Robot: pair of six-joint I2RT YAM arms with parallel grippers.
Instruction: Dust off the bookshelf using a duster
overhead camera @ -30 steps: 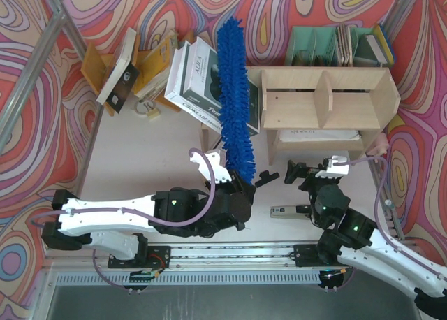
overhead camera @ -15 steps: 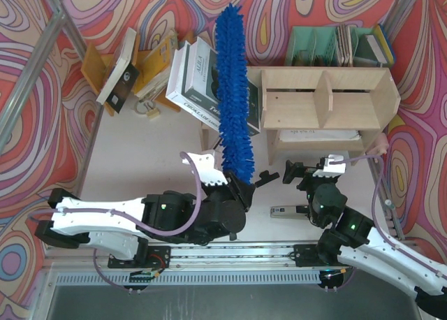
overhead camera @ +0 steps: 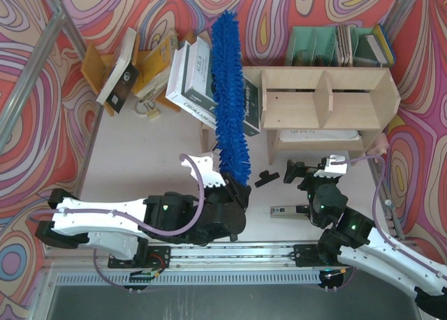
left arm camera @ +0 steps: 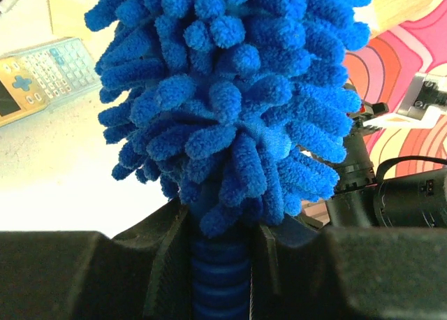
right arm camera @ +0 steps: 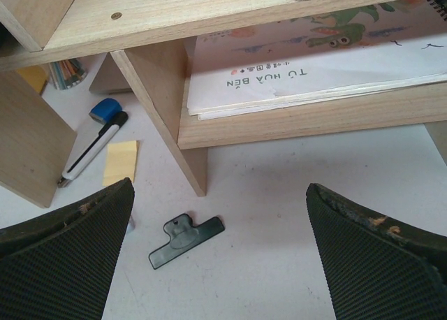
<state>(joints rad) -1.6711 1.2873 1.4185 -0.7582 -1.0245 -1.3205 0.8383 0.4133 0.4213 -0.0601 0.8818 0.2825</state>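
Against swirly walls, the left gripper (left arm camera: pixel 220 260), clamped on the duster (overhead camera: pixel 229 89) by its handle, should sweep lightly right across the bookshelf (overhead camera: pixel 349 76); the right gripper (right arm camera: pixel 220 253) gapes empty.

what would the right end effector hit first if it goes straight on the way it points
Probably the bookshelf, at the front edge of its bottom board under the flat book. The black clip lies left of that line. Depth is hard to judge.
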